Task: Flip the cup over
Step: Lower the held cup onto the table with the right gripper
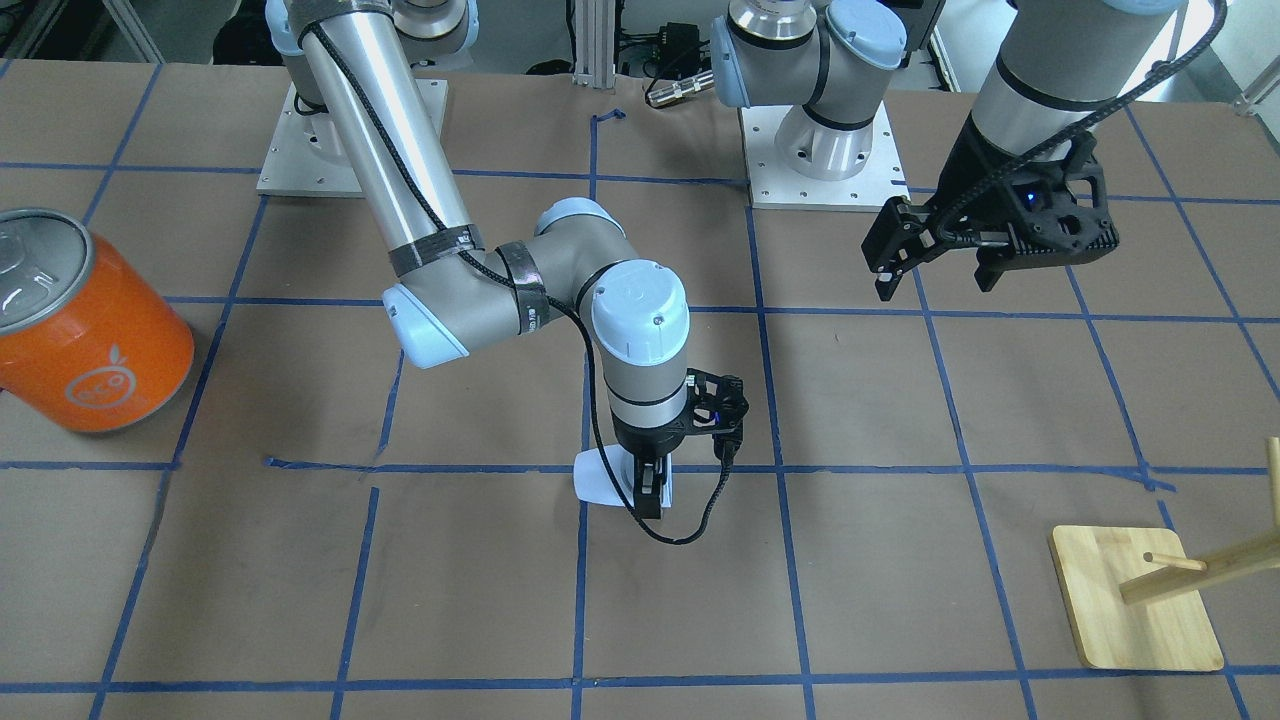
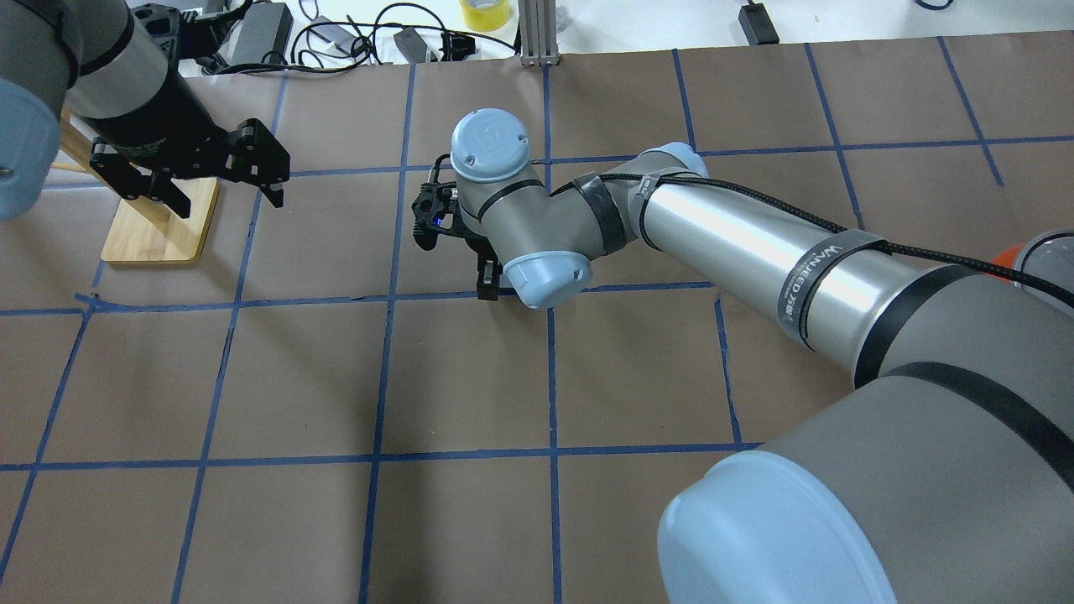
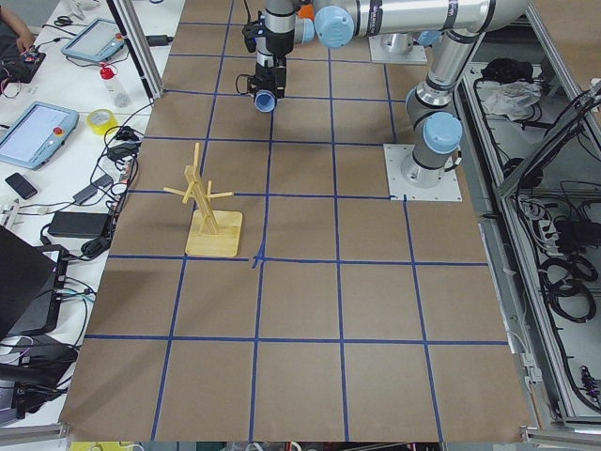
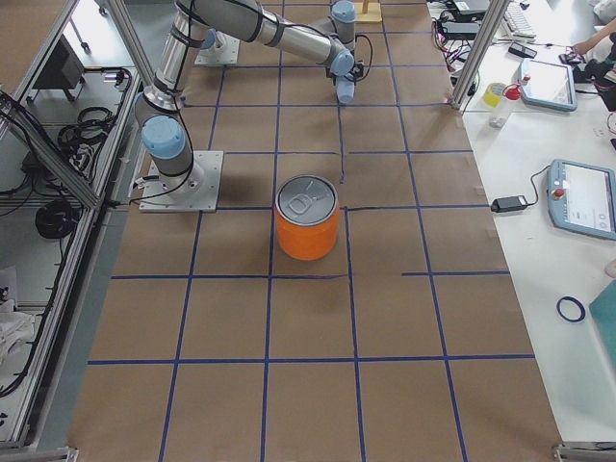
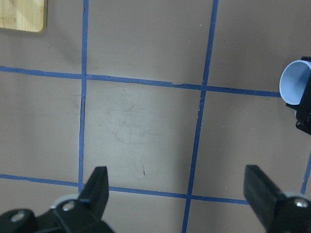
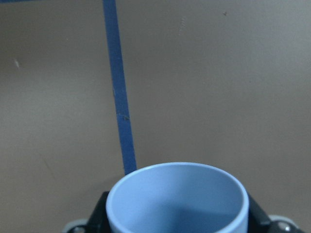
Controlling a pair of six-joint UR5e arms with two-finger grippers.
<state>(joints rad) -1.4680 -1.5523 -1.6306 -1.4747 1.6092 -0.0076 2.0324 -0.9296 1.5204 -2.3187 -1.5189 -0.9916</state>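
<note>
Exterior left: right jaws grip cup (image 3: pixel 266 101) horizontal, mouth facing spread left jaws.

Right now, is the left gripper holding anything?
No, the left gripper is spread wide open, with nothing but the table showing between its jaws.

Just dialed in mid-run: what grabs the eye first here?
The right arm stretches to the middle of the table, its right tool clamped on the small pale-blue cup, which lies sideways in the grip. A big orange can stands off to the robot's right, and the left tool hangs open above the table near a wooden rack.
</note>
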